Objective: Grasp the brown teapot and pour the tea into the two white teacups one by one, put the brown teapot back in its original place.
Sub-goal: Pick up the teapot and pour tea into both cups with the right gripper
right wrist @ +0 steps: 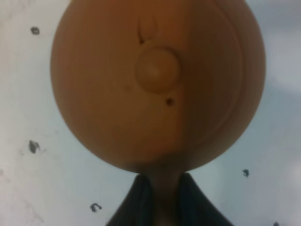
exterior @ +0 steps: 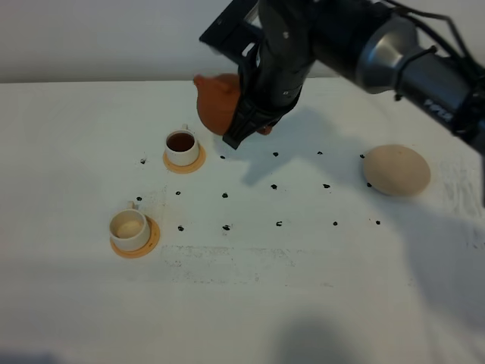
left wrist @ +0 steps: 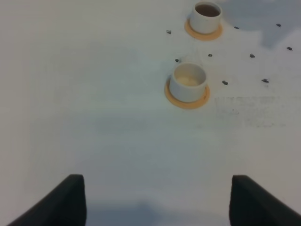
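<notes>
My right tool (right wrist: 160,190) is clamped on the teapot (right wrist: 157,84) by its handle, the pot raised and tipped beside the far cup (exterior: 182,146), which holds tea. The near cup (exterior: 130,227) looks empty, so I'd level the pot, carry it over, then tip slowly with the spout above the rim.

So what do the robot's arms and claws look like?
The right arm is black and chunky, with a shiny silver round joint, thin black cables and small white letters too blurry to read. The right claw has two black fingers. Of the other arm only the left claw shows: two black wedge-shaped fingers.
</notes>
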{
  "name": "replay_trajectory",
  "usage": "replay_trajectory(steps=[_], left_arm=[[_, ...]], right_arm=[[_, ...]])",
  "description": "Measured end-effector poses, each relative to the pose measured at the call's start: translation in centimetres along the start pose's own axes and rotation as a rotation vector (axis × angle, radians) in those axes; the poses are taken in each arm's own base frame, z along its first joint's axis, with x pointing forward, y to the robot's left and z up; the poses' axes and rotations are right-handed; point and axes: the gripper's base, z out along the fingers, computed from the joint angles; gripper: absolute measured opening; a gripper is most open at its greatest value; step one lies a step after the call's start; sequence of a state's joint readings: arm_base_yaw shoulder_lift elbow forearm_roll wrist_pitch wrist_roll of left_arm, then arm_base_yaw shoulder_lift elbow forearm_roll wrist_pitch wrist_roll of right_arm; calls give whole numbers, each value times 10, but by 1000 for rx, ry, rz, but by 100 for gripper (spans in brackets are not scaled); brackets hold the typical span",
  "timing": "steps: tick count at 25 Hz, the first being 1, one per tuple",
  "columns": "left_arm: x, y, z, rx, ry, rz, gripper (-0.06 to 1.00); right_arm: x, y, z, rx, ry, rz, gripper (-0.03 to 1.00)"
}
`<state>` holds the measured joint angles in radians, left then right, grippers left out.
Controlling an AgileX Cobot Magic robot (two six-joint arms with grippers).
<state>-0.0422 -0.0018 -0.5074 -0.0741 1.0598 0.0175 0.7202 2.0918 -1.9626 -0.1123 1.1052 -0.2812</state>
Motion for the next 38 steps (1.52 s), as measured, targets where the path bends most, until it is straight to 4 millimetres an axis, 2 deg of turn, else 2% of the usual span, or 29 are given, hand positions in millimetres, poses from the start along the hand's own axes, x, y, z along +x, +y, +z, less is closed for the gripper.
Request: replay_trajectory(steps=[5, 10, 13, 18, 22, 28, 34, 38], left_arm=[[0, 0, 0, 0, 0, 0, 61], [0, 0, 0, 0, 0, 0, 61], [0, 0, 0, 0, 0, 0, 61], [0, 0, 0, 0, 0, 0, 61], [0, 0, 0, 0, 0, 0, 61], [0, 0, 0, 0, 0, 0, 61], [0, 0, 0, 0, 0, 0, 61], [0, 0, 0, 0, 0, 0, 61]], right_arm=[[12, 3, -13, 2, -15, 15, 13], [28, 14, -11, -14, -11, 12, 13], [39, 24, -6, -28, -9, 2, 13], [52, 52, 5, -63, 27, -50, 13], [51, 74, 9, -65, 19, -110, 13], [42, 102, 4, -45, -25, -192, 13], [40, 110, 3, -49, -37, -216, 13], [41, 112, 17, -53, -19, -234, 13]])
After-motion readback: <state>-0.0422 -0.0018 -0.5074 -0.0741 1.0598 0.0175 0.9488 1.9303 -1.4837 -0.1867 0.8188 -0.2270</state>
